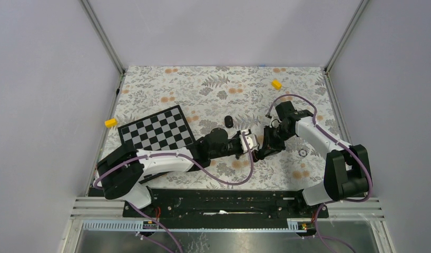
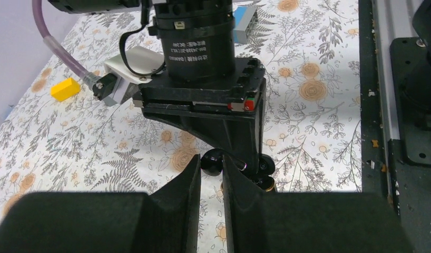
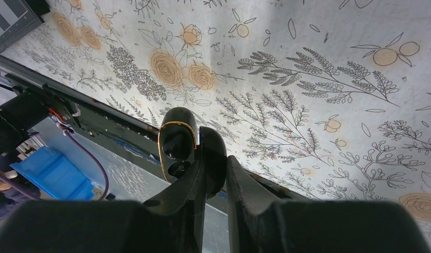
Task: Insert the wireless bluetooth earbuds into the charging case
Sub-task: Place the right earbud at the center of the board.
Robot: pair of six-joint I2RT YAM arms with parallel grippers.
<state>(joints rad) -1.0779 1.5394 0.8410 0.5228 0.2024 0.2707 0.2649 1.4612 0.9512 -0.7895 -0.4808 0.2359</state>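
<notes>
Left gripper [image 2: 211, 164] fingers stand narrow, pinching a small black bud [image 2: 212, 157] at their tips, above the cloth [image 1: 203, 84] near mid-table. Right gripper [image 3: 216, 164] is clamped on the case [image 3: 176, 141], which is gold-rimmed, appears open and is held just beside the bud. Its body blocks the left wrist view and hides most of the case. One small black thing [image 1: 228, 121] lies behind both grippers, too small to identify. Ring [image 1: 302, 152] lies near the right arm. Checkerboard [image 1: 156, 129] and yellow blocks [image 1: 111, 123] [image 1: 276, 84] sit well apart.
</notes>
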